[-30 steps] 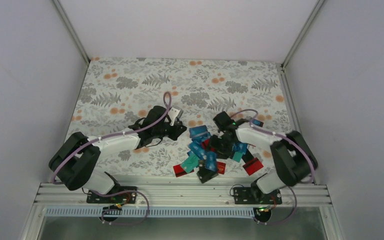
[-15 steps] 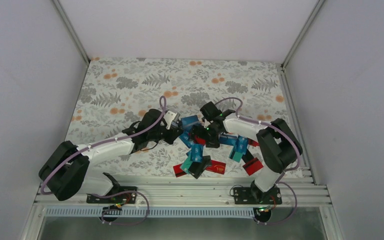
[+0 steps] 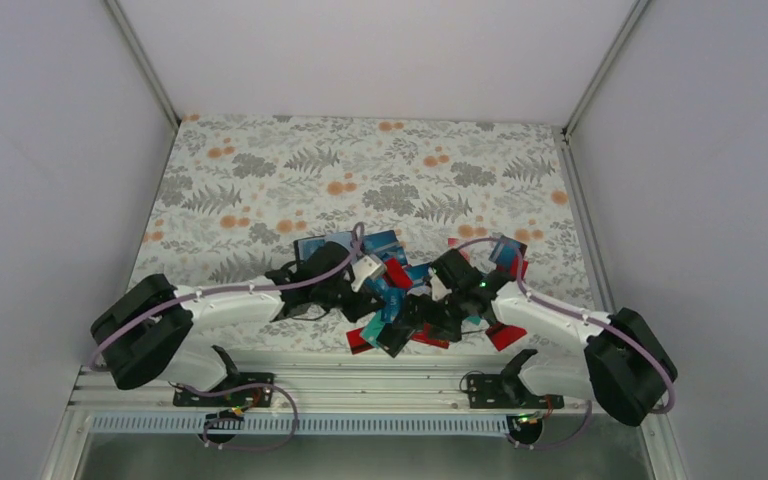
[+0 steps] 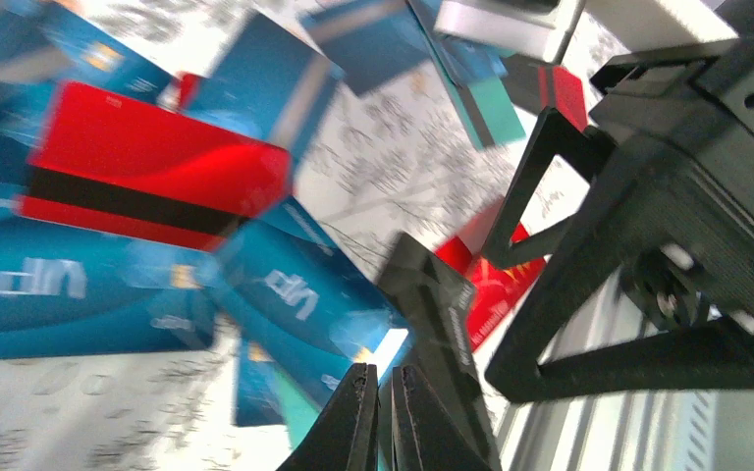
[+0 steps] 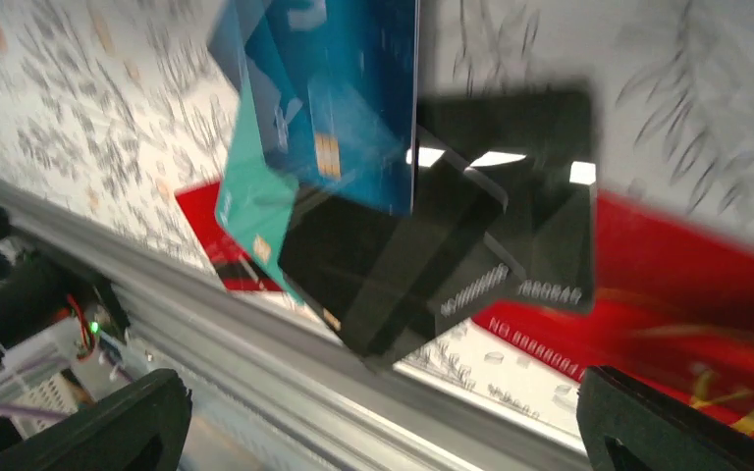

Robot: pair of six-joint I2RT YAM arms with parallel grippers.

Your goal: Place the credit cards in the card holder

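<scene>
The tabletop is covered with a fern-and-flower print. It is enclosed by white walls on 3 sides and edged by an aluminium rail.

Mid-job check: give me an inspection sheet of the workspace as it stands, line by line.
Surface: floral cloth, lying flat.
Job's things: credit cards in a loose overlapping heap at near centre, in blue, red, teal and black. The card holder cannot be told apart from the black cards.
Clutter: nothing seen.
Claws: left claw shut, down at the heap. Right claw open wide over the near edge of the heap, nothing between its fingers.
Cables: a purple cable runs along each arm.
Surroundings: white walls and a metal rail at the near edge.
</scene>
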